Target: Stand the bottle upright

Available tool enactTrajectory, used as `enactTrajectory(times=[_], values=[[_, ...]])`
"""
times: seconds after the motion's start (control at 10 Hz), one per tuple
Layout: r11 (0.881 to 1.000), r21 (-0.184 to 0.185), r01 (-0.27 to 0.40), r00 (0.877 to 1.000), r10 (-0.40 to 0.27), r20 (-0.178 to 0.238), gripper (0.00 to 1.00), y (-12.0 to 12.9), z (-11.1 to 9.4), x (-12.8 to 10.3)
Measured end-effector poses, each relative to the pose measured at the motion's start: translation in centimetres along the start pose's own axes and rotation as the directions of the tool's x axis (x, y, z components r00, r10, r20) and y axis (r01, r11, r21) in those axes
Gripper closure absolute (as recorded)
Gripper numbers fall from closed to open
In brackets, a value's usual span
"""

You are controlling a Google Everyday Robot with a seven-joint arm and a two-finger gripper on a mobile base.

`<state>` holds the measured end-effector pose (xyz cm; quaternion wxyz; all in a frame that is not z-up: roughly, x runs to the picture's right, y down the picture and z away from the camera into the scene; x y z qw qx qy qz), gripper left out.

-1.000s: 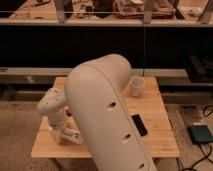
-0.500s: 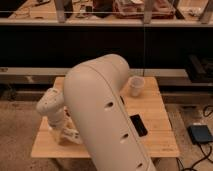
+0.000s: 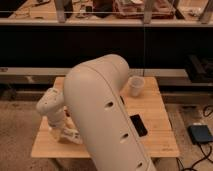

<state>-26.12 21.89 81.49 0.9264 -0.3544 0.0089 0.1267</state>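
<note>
My gripper (image 3: 69, 134) is down at the front left of the wooden table (image 3: 155, 142), at the end of the white wrist (image 3: 50, 106). The big white arm link (image 3: 102, 110) fills the middle of the camera view and covers much of the tabletop. The bottle is hidden, either behind the arm or under the gripper.
A white cup (image 3: 135, 86) stands upright at the table's back right. A dark oblong object (image 3: 138, 125) lies flat right of the arm. A blue box (image 3: 201, 134) with cables sits on the floor to the right. Dark shelving (image 3: 100, 45) runs behind the table.
The arm link has not shifted. The gripper stays low at the table's front left; the cup and the dark object have not moved.
</note>
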Motion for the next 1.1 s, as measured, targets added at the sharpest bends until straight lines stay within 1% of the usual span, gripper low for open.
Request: enactTrajectory(times=[0.1, 0.2, 0.3, 0.4, 0.5, 0.6, 0.7, 0.8, 0.9, 1.0, 1.1], values=[[1.0, 0.01, 0.0, 1.0, 0.0, 0.013, 0.63, -0.3, -0.2, -0.3], [1.0, 0.019, 0.0, 1.0, -0.001, 0.027, 0.71, -0.5, -0.3, -0.5], [0.999, 0.038, 0.006, 0.998, -0.008, 0.058, 0.84, -0.9, -0.8, -1.1], [0.999, 0.05, 0.007, 0.996, -0.012, 0.088, 0.93, -1.0, -1.2, -1.5], [0.998, 0.059, 0.008, 0.992, -0.016, 0.127, 0.98, -1.1, -1.7, -2.0], [0.998, 0.068, 0.007, 0.98, -0.02, 0.199, 1.0, -1.2, -2.7, -2.9], [0.997, 0.077, 0.0, 0.952, -0.023, 0.304, 1.0, -1.3, -4.1, -4.0], [0.997, 0.082, -0.006, 0.925, -0.025, 0.378, 1.0, -1.4, -5.2, -4.5], [0.996, 0.086, -0.013, 0.875, -0.03, 0.483, 1.0, -1.6, -6.8, -4.9], [0.996, 0.086, -0.017, 0.826, -0.034, 0.563, 1.0, -1.7, -8.2, -5.0], [0.996, 0.084, -0.018, 0.765, -0.04, 0.643, 1.0, -1.9, -9.9, -4.9]])
